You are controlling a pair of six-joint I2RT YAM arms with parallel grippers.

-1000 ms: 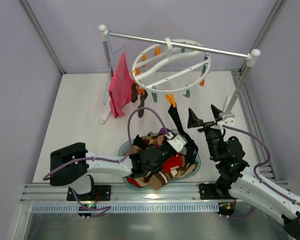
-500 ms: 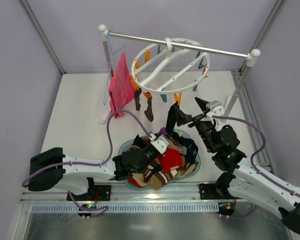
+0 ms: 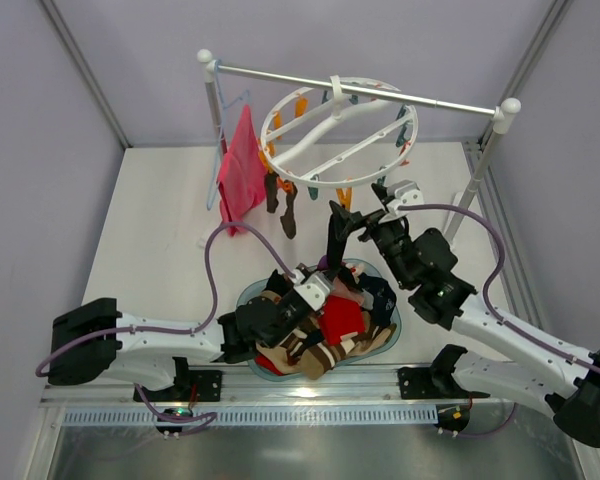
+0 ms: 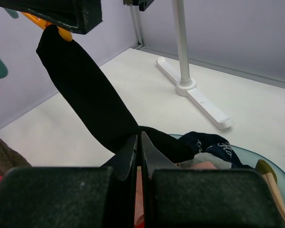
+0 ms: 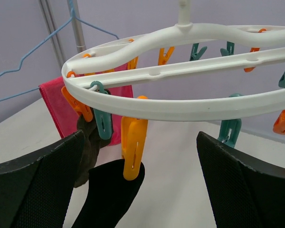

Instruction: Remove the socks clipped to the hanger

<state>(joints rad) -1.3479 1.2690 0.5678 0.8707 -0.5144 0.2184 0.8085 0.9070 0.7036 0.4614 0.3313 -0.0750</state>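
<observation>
**Now at the Clip: Right Arm Closes In on a Black Sock's Last Hold**

Within the past second the right gripper (image 5: pixel 140 137) shifts sideways to the near rim of the hanger (image 3: pixel 325 182). Its jaws are spread wide and straddle the orange clip (image 5: pixel 133 147) that pins the top of the black sock (image 3: pixel 332 235). Neither finger appears to touch the clip yet.

Over the same second the left arm draws back toward its base. The left gripper (image 4: pixel 137 142) stays pinched shut on the sock's lower end, just above the basin. The fabric runs in a taut slant from clip to fingers. The hanger, hooked over the metal rail (image 3: pixel 380 93), has rocked slightly in the meantime.

The sock is thus held at both ends, by the clip above and the robot below, and the release looks set up. A squeeze on the clip's upper tabs, or a firmer downward pull, would likely free it to join the heap of socks (image 3: pixel 340 325) already lying in the basin.

Two dark brown socks (image 3: pixel 288 215) hang from clips on the ring's left side, near the pink cloth (image 3: pixel 238 175). The job therefore looks well along but unfinished.
</observation>
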